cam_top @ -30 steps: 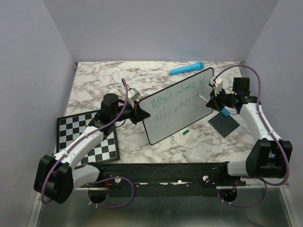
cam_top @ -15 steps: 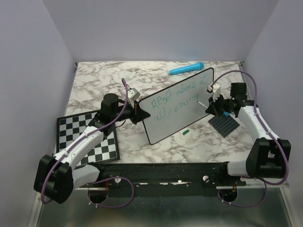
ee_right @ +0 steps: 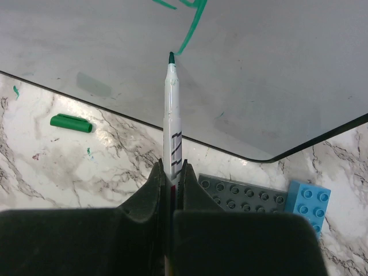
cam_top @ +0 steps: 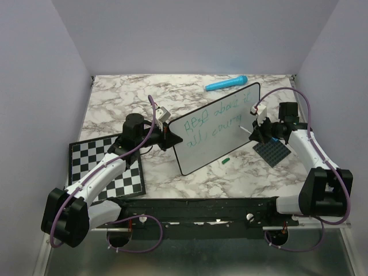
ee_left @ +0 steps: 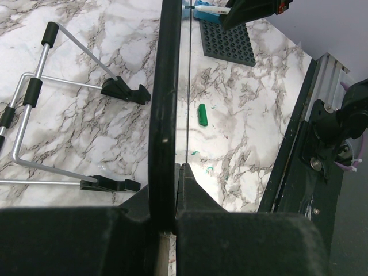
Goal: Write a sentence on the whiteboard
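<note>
The whiteboard stands tilted on edge in the middle of the table. My left gripper is shut on its left rim; the left wrist view shows the black rim pinched between my jaws. Two lines of green writing, the sentence, run across the board. My right gripper is shut on a white marker. Its green tip sits at the tail of a green stroke on the board. Whether the tip touches the board I cannot tell.
A green marker cap lies on the marble in front of the board. A grey studded plate and a blue brick lie under my right arm. A checkerboard lies at the left, a light-blue toy microphone at the back, and a wire stand behind the board.
My right gripper has shifted a little down and to the left along the board with the marker. The left gripper and the board have stayed still.
</note>
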Available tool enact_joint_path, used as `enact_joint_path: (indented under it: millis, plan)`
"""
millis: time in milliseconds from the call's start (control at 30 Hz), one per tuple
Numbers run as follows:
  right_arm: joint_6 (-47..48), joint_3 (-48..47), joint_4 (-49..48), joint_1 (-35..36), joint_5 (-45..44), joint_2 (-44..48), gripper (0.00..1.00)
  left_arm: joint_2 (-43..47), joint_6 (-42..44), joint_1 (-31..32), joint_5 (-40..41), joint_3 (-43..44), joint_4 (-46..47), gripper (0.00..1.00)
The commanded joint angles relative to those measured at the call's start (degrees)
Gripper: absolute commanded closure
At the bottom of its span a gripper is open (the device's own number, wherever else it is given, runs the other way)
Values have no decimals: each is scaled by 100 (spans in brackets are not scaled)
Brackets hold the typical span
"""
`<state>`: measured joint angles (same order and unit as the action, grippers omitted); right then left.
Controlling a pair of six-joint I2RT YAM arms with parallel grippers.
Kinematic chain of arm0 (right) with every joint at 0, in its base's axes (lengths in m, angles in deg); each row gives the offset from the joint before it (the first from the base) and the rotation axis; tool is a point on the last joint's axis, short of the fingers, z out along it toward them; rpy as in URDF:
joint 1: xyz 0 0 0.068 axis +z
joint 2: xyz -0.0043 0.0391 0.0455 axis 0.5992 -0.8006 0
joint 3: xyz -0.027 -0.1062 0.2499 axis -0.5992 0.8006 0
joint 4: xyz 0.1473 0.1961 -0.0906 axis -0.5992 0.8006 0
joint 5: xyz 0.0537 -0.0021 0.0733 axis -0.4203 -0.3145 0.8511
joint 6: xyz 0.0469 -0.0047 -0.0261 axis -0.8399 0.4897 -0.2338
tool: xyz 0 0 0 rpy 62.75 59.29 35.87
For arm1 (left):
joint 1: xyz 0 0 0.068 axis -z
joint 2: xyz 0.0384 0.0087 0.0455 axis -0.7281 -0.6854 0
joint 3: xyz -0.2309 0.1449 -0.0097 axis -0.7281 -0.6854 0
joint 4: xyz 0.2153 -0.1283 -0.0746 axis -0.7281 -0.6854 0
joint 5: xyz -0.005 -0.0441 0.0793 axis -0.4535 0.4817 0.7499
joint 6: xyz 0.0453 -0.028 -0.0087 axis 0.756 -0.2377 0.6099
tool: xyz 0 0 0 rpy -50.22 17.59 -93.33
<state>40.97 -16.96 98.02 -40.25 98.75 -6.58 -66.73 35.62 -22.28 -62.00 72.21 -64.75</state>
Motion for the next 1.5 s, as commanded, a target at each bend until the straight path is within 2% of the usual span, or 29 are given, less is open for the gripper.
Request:
enact_joint_path:
  millis: [0, 533, 1467]
  plan:
    - [-64, -284, 141, 107, 189, -5, 99, -218, 702, 25, 325, -125, -755, 100]
    - [-363, -609, 141, -77, 127, 347, 99, -209, 719, 25, 317, -117, -755, 100]
    - [-662, -978, -175, -394, -259, -154, 99, -200, 728, 25, 299, -117, -755, 100]
